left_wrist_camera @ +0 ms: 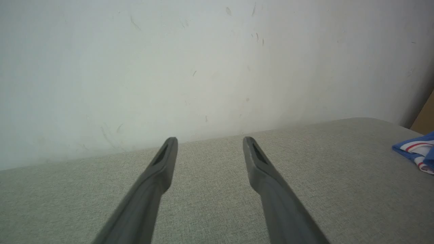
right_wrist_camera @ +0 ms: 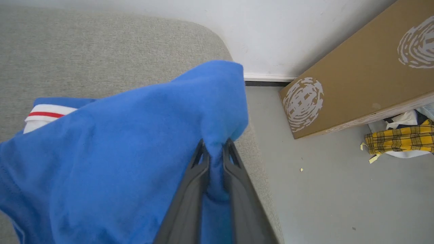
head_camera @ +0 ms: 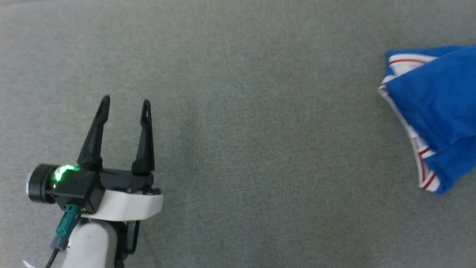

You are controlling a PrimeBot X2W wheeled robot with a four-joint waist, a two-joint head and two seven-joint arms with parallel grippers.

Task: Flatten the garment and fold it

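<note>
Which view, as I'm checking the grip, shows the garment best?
The right wrist view: the garment looms large, pinched in the right gripper. The head view catches its striped edge; the left wrist view, a small corner.

Just the one blue garment (head_camera: 438, 111) out there, folks, a single piece. Grippers, I count two: one left gripper (head_camera: 126, 99) and one right gripper (right_wrist_camera: 215, 144). Each carries two dark fingers (head_camera: 93, 137), so that's four fingers all told. One green light (head_camera: 63, 172) glows on the left wrist, with one teal plug (head_camera: 67, 223) below it. One grey padded surface (head_camera: 241, 149), one pale wall (left_wrist_camera: 203, 67), one floor (right_wrist_camera: 322, 196). On that floor there's one cardboard box (right_wrist_camera: 356, 78), and it bears two white swirl prints (right_wrist_camera: 302, 103). One yellow plaid cloth (right_wrist_camera: 396, 141) lies beside it. And two tiny specks (right_wrist_camera: 301, 169), too small to name.
</note>
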